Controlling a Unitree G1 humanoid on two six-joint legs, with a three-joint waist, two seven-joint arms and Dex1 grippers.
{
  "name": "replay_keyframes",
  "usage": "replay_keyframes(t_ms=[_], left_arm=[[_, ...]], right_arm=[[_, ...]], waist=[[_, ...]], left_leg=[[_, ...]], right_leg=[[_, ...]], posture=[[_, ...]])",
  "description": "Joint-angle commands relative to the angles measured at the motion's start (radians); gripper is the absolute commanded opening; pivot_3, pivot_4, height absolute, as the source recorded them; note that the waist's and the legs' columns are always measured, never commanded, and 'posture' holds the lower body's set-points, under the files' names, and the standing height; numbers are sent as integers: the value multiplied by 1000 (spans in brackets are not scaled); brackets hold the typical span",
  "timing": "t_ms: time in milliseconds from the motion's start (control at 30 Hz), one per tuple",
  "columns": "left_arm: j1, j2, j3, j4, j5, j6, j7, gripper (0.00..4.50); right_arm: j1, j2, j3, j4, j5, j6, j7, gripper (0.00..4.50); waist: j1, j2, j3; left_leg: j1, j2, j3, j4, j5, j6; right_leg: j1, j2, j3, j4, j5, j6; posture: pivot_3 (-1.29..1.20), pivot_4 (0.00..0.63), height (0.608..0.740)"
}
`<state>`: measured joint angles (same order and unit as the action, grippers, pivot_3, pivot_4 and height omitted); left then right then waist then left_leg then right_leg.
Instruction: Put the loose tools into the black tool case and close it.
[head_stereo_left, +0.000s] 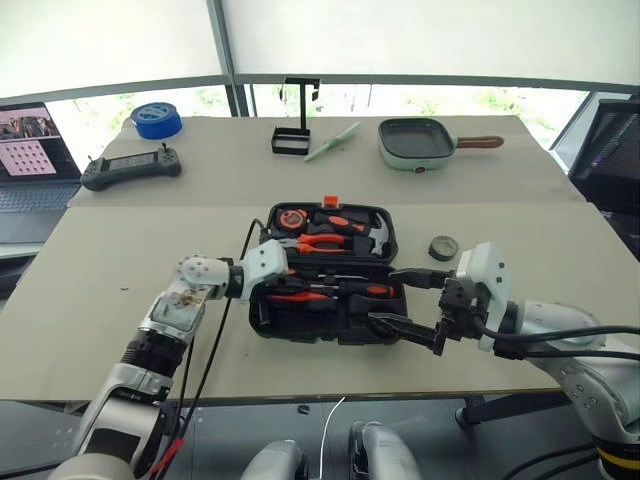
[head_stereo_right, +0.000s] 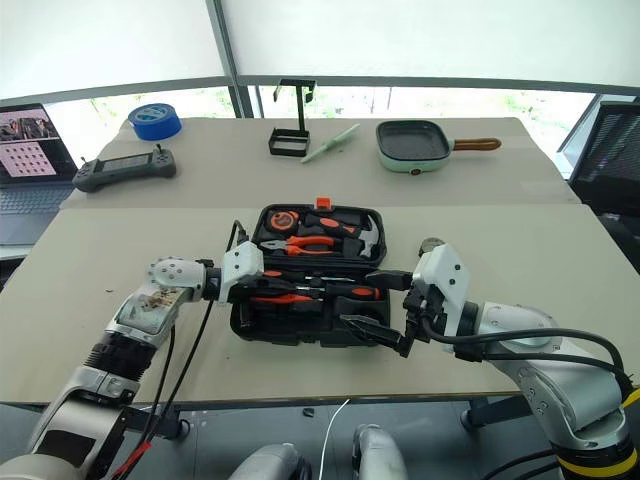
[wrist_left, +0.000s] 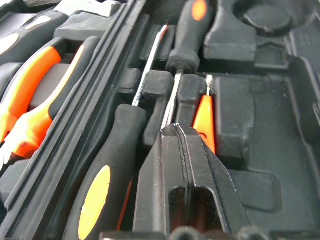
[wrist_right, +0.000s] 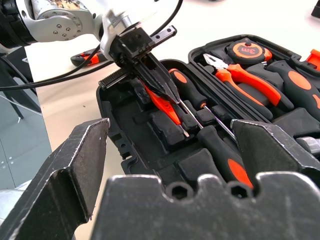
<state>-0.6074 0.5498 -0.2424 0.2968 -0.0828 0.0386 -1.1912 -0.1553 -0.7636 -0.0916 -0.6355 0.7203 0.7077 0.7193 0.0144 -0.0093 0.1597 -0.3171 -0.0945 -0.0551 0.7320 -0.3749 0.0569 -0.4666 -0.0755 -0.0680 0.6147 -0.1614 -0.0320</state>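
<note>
The black tool case (head_stereo_left: 330, 270) lies open on the table (head_stereo_left: 100, 260), two screwdrivers (wrist_right: 220, 150) seated in its near half. The left gripper (wrist_right: 160, 90), jaws clenched, rests over the orange tester screwdriver (wrist_right: 167, 107) there. The right gripper (head_stereo_left: 405, 300) hovers at the case's right edge, jaws released. The small tape roll (head_stereo_left: 443, 247) sits beside the case.

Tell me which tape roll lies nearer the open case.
The small dark grey tape roll, just right of the black tool case. The big blue tape roll sits at the table's far left corner.

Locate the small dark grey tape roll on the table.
In the left eye view, the tape roll lies right of the open tool case, just beyond the right claw.
</note>
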Motion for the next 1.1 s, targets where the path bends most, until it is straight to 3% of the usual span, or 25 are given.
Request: replay_keyframes(t_ms=[33,233,333,500,667,867,1000,1100], left_arm=[[26,20,-31,51,46,-39,-11,34],[4,35,71,-9,-65,48,-11,34],[3,90,190,-145,-197,221,-1,770],[90,197,373,-352,-328,481,100,2618],[518,320,739,-518,-341,708,215,4385],[788,324,935,-674,-349,818,290,4460],[741,335,921,-718,-392,969,374,4460],[610,379,830,-771,-460,1255,447,4460]], right_arm=[[-4,3,-15,-15,-2,-21,2,4500],[-13,12,0,-7,-9,-26,4,4500],[-51,19,23,11,-23,-42,24,4500],[-105,23,44,51,-30,-51,70,4500],[-190,2,99,105,-34,-87,217,4500],[-238,0,145,157,-52,-108,309,4500],[-260,22,179,192,-87,-133,331,4500],[-269,38,190,201,-95,-138,333,4500]], waist=[[0,0,0],[0,0,0],[-4,0,0],[-11,-1,0],[-36,0,0],[1,-2,1],[18,-2,1],[22,-3,1]], left_leg=[[1,0,0,0,0,0],[6,0,0,-2,0,1],[5,1,-1,-2,0,1],[1,1,0,-2,0,1],[6,0,0,-8,-1,0],[9,0,-2,-13,-1,-1],[13,0,-2,-13,-2,-3],[14,0,-2,-13,-2,-3]], right_leg=[[1,0,0,0,0,0],[7,0,0,-2,0,0],[5,1,0,-2,0,0],[-1,1,0,-1,0,0],[-1,4,3,-3,0,0],[2,5,2,-5,-1,-2],[8,2,1,-5,-1,-1],[8,2,2,-4,-1,-1]], posture=[[0,150,740],[0,150,740],[0,150,740],[0,150,740],[0,150,740],[0,150,740],[0,150,740],[0,150,740]])
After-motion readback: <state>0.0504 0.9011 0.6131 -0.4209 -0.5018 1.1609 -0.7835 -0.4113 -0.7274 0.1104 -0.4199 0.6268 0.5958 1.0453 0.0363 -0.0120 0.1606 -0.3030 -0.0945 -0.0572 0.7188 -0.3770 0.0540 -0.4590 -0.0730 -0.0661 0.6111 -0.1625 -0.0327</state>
